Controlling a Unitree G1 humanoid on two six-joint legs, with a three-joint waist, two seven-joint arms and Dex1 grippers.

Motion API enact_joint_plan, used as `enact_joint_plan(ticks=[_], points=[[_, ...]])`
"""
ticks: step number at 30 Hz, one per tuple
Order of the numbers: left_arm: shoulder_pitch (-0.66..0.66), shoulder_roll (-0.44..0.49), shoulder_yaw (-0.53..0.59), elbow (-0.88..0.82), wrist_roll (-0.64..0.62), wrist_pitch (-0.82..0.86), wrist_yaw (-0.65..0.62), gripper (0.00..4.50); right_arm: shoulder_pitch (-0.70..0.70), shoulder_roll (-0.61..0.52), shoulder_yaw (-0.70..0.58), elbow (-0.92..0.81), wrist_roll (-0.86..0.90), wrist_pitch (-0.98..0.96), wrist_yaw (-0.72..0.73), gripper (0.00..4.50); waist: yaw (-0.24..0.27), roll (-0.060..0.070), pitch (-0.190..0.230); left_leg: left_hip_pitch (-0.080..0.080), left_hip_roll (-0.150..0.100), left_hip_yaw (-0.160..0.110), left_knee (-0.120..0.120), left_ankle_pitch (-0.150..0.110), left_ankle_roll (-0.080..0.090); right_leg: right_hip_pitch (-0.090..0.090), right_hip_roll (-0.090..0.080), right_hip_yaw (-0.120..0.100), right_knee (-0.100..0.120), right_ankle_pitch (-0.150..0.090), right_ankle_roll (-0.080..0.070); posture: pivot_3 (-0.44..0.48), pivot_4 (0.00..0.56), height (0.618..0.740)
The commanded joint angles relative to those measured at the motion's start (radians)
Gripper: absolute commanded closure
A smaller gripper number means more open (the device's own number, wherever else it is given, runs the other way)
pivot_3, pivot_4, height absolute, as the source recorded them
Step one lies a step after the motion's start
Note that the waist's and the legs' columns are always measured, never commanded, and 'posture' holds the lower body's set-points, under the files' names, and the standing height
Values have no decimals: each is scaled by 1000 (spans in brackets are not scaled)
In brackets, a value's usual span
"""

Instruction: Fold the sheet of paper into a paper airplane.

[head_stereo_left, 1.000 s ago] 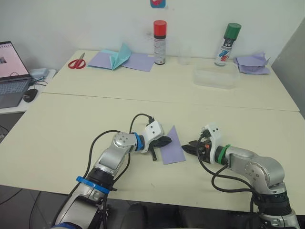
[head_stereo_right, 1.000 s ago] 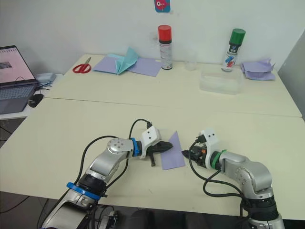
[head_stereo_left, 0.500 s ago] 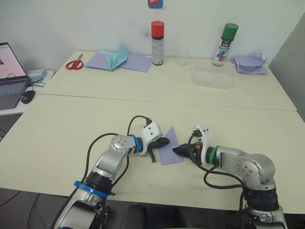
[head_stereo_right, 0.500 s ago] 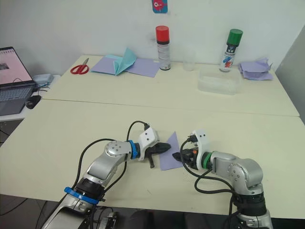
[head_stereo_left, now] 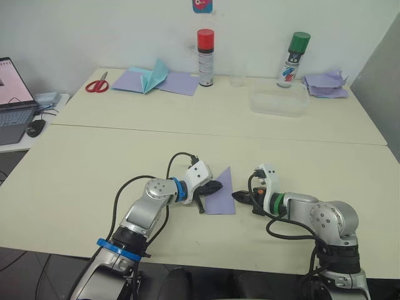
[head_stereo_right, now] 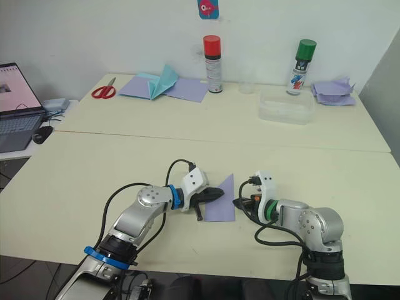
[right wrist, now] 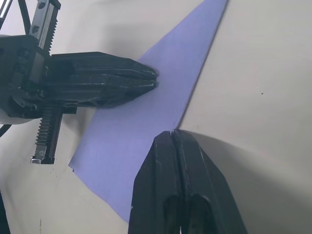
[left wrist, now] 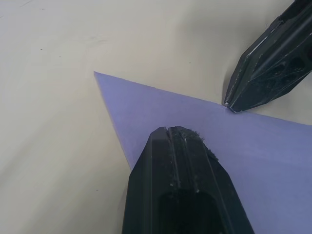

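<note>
With clenched jaws, the left gripper (head_stereo_left: 214, 186) pinned the paper (head_stereo_left: 220, 195) on the desk (head_stereo_left: 87, 169) while the right gripper (head_stereo_left: 241, 197), also clenched, touched its opposite edge; pressing along that edge likely sharpens the crease.

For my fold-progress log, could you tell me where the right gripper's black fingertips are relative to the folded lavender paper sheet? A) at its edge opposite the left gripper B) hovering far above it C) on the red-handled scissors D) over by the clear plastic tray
A: the right gripper, fingers shut, meets the edge of the folded lavender paper sheet while the left gripper presses the other side.
</note>
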State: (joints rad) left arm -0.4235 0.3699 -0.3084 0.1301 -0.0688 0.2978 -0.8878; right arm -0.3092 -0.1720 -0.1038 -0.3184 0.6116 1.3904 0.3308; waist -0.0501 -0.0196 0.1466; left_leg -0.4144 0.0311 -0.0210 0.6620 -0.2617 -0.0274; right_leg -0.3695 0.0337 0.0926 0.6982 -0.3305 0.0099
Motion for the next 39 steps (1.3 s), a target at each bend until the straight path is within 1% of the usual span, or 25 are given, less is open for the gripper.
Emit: enact_joint_plan(ticks=[1,4,8,10,12,14,17,20,21,22,23,25,27,30,32,33,34,39], points=[[11,4,-31,42,24,21,-8,4500,-4,19,-2,31,9,11,-9,4493,0,0,0,0,0,0,0,0,0,0,0,0,0,0,0,0,150,740],[7,18,-13,21,9,15,-21,4500,-15,-14,21,45,-3,-16,9,4493,-2,0,0,0,0,0,0,0,0,0,0,0,0,0,0,0,150,740],[-9,53,47,-23,-43,36,-52,4500,-44,-67,66,69,-14,-63,49,4493,-9,0,0,0,0,1,0,0,0,0,0,0,0,0,0,0,150,740],[-22,72,68,-31,-63,47,-66,4500,-57,-123,125,67,-35,-128,100,4493,-10,0,1,0,0,1,0,0,0,-1,0,0,0,0,0,0,150,740],[-31,84,76,-31,-75,54,-78,4500,-69,-164,149,50,-32,-148,131,4493,-10,1,3,-1,0,1,0,0,0,-2,0,0,0,0,0,0,150,740],[-36,85,74,-26,-80,54,-82,4500,-74,-203,149,18,-7,-146,166,4493,-7,2,4,-1,0,1,0,0,0,-2,0,0,0,0,0,0,150,740],[-43,71,63,-8,-75,49,-80,4500,-80,-236,102,-3,38,-101,182,4493,-3,2,7,-3,-2,1,0,0,0,-3,-1,0,-1,0,1,0,150,740],[-58,62,77,-5,-80,46,-72,4500,-73,-270,59,-18,67,-55,187,3915,3,1,9,-4,-1,1,0,0,0,-3,-2,0,-1,0,1,0,150,740],[-67,62,94,-6,-90,53,-70,4500,-71,-284,54,-24,73,-49,191,3513,4,1,9,-5,-1,0,0,0,0,-3,-2,0,-1,-1,1,0,150,740],[-76,66,113,-7,-103,60,-71,4500,-70,-295,51,-28,76,-47,194,3228,6,1,10,-5,-1,0,0,0,0,-4,-2,-1,-1,-1,1,0,150,740],[-83,71,130,-7,-117,67,-73,4500,-71,-301,48,-30,81,-45,194,2788,7,1,10,-5,-1,0,0,0,0,-4,-2,-1,-1,-1,1,0,150,740],[-98,85,161,-10,-156,97,-97,3977,-75,-297,42,-34,86,-47,188,2090,8,1,10,-5,-1,0,0,0,0,-4,-2,-1,-1,-1,1,0,150,740],[-107,97,168,-14,-175,112,-122,3538,-77,-291,46,-40,83,-58,178,1394,5,2,10,-5,0,0,0,0,0,-4,-1,-1,-1,-1,1,0,150,740],[-150,86,165,26,-178,115,-127,2515,-81,-269,88,-58,57,-111,158,248,4,2,11,-5,-1,0,0,0,0,-4,-1,-1,0,-1,1,0,150,740],[-191,75,147,84,-142,56,-120,1856,-81,-248,108,-67,48,-144,150,231,5,2,11,-5,-1,0,0,0,0,-4,-1,-1,0,-1,1,0,150,740],[-208,86,115,119,-94,-31,-134,1545,-82,-234,110,-68,49,-153,146,231,6,2,11,-5,-1,0,0,0,0,-4,-1,-1,-1,-1,1,0,150,740],[-218,98,91,146,-61,-101,-158,1545,-82,-225,112,-70,48,-162,144,231,7,2,11,-5,-1,0,0,0,0,-4,-1,-1,-1,-1,1,0,150,740],[-278,105,42,295,-1,-365,-256,1545,-86,-212,128,-65,39,-193,139,231,12,2,11,-5,-2,2,0,0,0,-5,-2,-1,-1,-1,1,0,150,740]])
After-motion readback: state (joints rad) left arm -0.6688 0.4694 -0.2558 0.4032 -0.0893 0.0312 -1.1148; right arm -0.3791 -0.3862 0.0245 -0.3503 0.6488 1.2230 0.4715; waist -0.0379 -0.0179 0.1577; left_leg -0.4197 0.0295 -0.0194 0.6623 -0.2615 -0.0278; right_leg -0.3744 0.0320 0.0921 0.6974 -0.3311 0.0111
